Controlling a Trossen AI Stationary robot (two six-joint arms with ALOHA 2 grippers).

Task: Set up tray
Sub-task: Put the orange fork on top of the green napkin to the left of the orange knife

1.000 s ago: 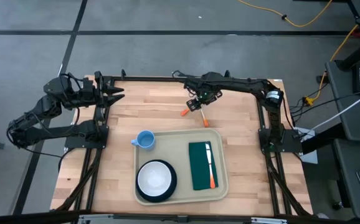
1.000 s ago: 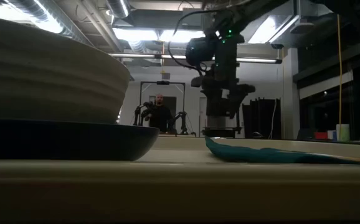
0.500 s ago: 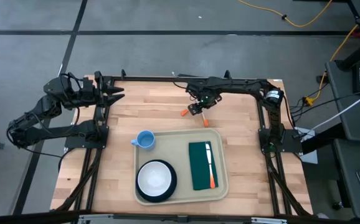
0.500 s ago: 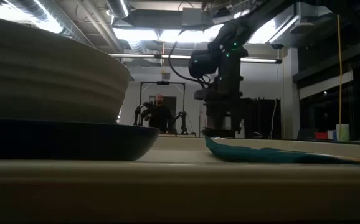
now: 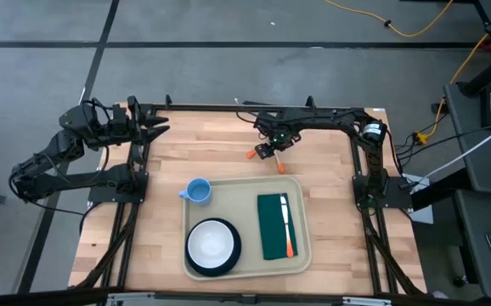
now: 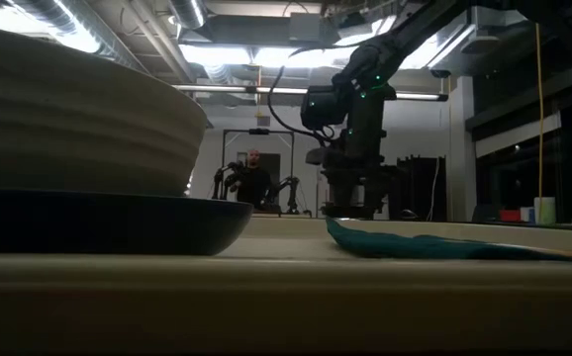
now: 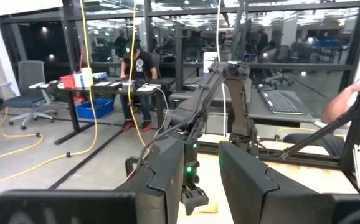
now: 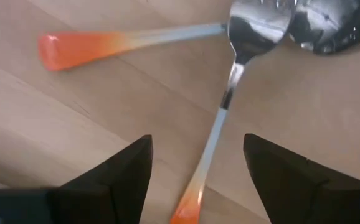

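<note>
- Left arm [image 5: 67, 153]: black jointed links, dark cables looped along it.
- Right arm [image 5: 330, 115]: same black build, small green light glowing near the wrist.

Right gripper [image 5: 266, 150] lowered, pointing down, jaws apart, nothing held; left gripper [image 5: 162, 127] parked at rear-left, jaws slightly apart

Grey floor [image 5: 228, 68], yellow cable [image 5: 398, 25] at 1 o'clock; desks [image 7: 105, 87], grey chair [image 7: 33, 78], ceiling lights [image 6: 217, 54].
</note>
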